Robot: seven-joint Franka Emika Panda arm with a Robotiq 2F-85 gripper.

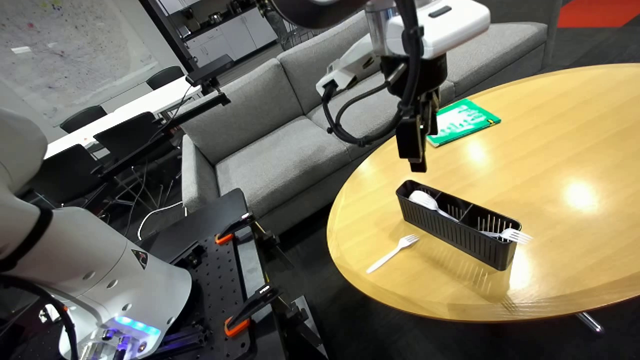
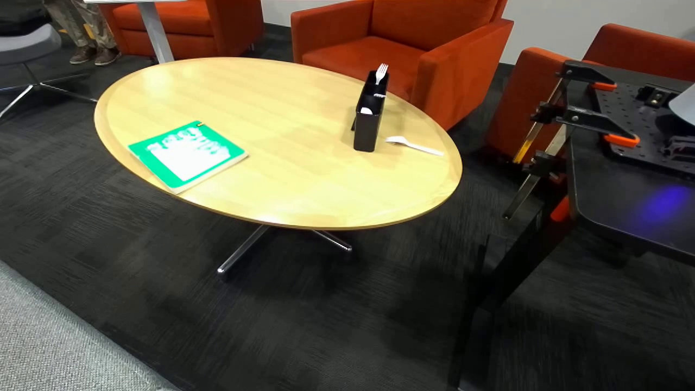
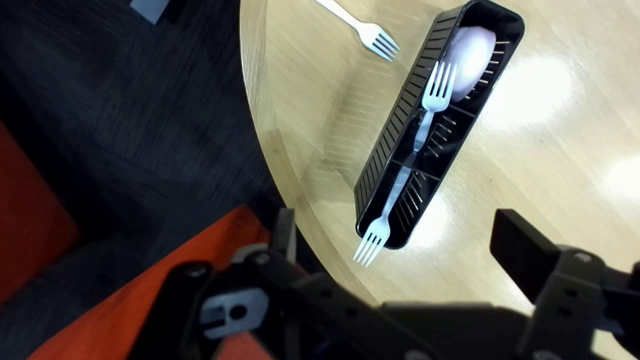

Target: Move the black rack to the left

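Note:
The black rack [image 1: 450,236] is a long, low, slatted tray standing upright on the wooden table. It also shows in an exterior view [image 2: 367,131] and in the wrist view [image 3: 392,134]. Dividers split it into compartments. A white fork [image 3: 378,231] rests in one end with its tines over the rim; another fork [image 3: 436,100] and a pale rounded utensil [image 3: 471,62] lie towards the other end. My gripper [image 1: 416,162] is above the table, over the rack's spoon end in this exterior view, apart from it. In the wrist view the gripper [image 3: 397,226] is open, fingers wide apart, empty.
A loose white fork [image 1: 392,254] lies on the oval table [image 2: 293,190] beside the rack. A green-and-white book [image 2: 190,152] lies near the table's edge. A grey sofa [image 1: 300,145] and an orange armchair [image 2: 461,70] stand close to the table.

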